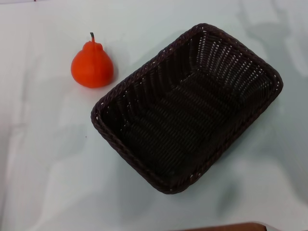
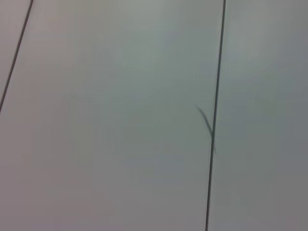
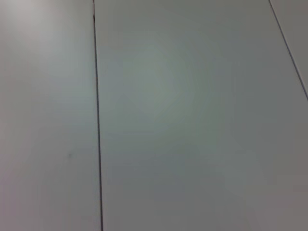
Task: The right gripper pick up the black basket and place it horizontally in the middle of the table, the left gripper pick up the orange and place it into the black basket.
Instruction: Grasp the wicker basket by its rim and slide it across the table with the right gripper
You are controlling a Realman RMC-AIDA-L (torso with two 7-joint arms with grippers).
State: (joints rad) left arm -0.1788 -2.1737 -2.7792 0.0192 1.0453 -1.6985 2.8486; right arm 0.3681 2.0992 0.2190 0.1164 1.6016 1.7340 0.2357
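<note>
- Two task objects appear in the head view: the black basket (image 1: pixel 187 108) at centre to right of the frame, and the orange (image 1: pixel 92 64) at upper left.
- Both rest on the table (image 1: pixel 43 159). The orange stands upright, stem up, just beside the basket's upper-left rim, apparently not touching it.
- The basket lies diagonally, its long axis running from lower left to upper right. It holds nothing.
- Neither the left gripper nor the right gripper is visible in any view. Whether their fingers are spread or pressed together cannot be told.
- Both wrist views show only a pale flat surface crossed by thin dark seam lines; no task object is present in them.
- Progress, judged: no step appears complete. The basket is not set horizontally, and the orange is outside it.
- Remaining, judged: right gripper grasps the basket and sets it level across the middle of the table; left gripper then picks up the orange and places it inside.
- A dark brown edge shows at the bottom of the head view; its identity cannot be determined.
</note>
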